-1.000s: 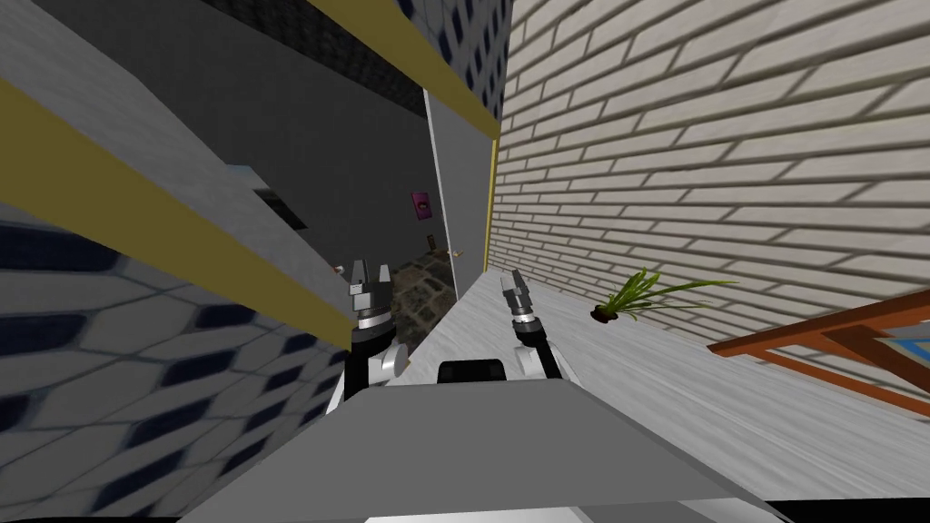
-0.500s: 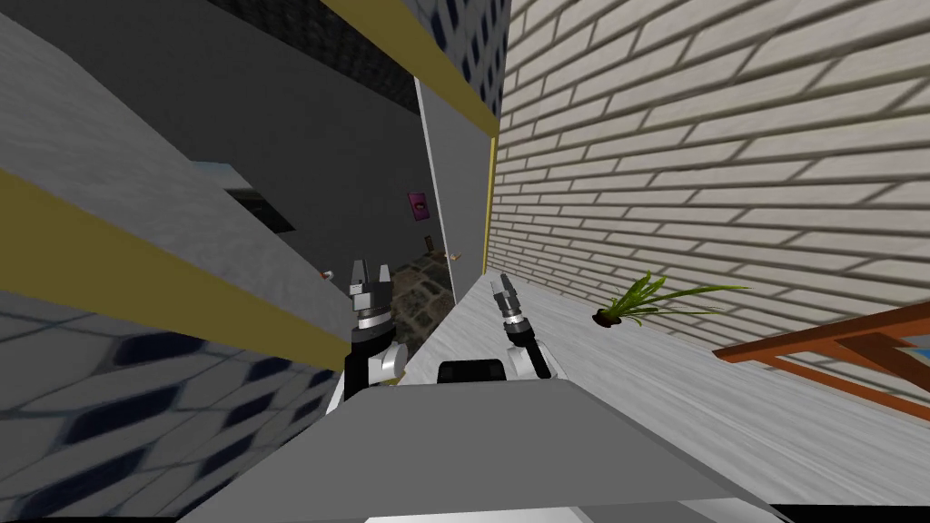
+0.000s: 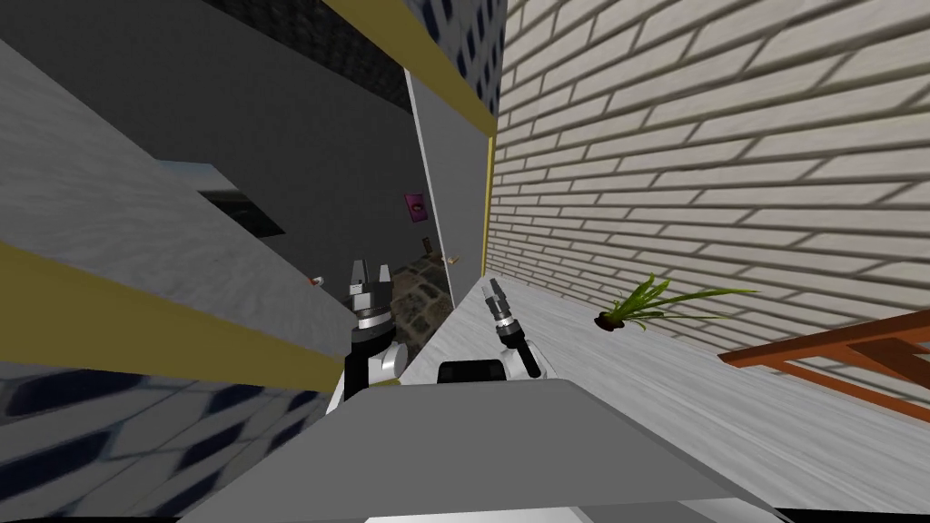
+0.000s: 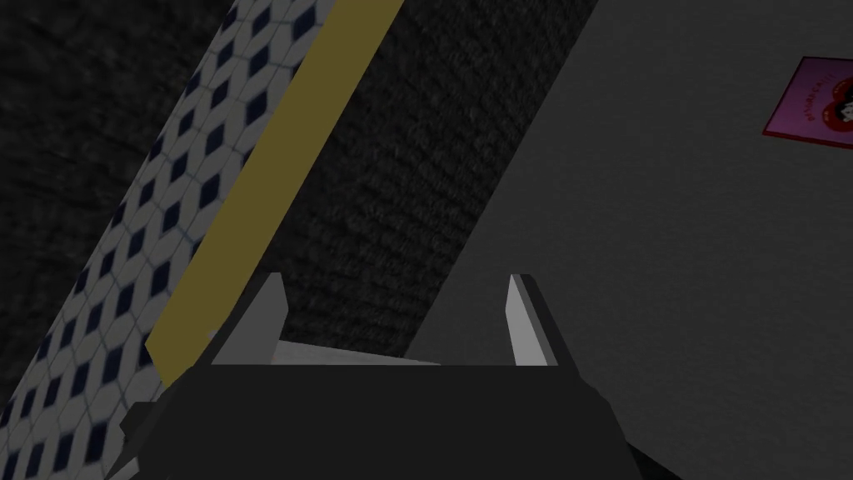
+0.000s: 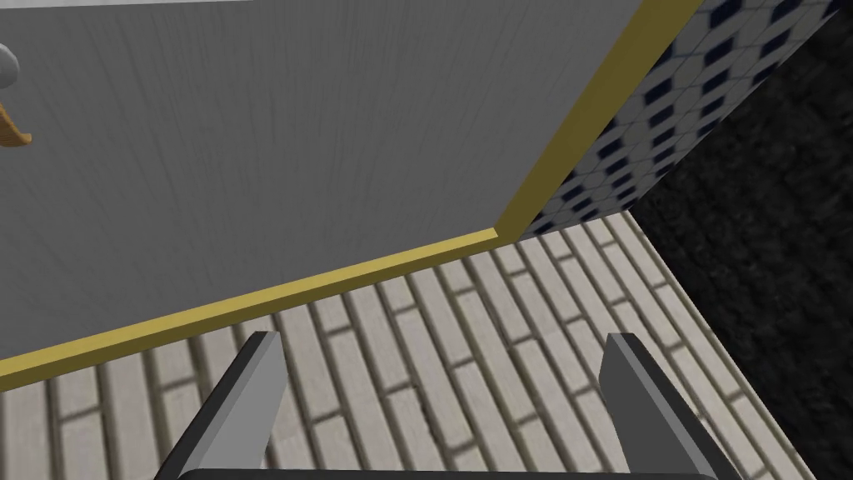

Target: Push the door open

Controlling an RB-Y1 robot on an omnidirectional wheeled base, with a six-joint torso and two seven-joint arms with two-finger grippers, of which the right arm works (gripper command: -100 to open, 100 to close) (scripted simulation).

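The door [image 3: 451,172] stands ajar straight ahead, a grey slab with its long axis upright, hinged at the yellow frame [image 5: 275,292] beside the brick wall [image 3: 690,136]. The right gripper [image 3: 493,285] is the nearer one: its fingers are spread wide and empty, aimed at the wall just short of the frame, with the door face beyond it and not touched. The handle [image 5: 12,132] sits well off toward the door's free edge. My judgement is that the push has to land further from the hinge. The left gripper [image 3: 371,271] hangs by the open gap, its fingers also apart and empty. A pink poster [image 4: 812,104] carries marks I cannot read.
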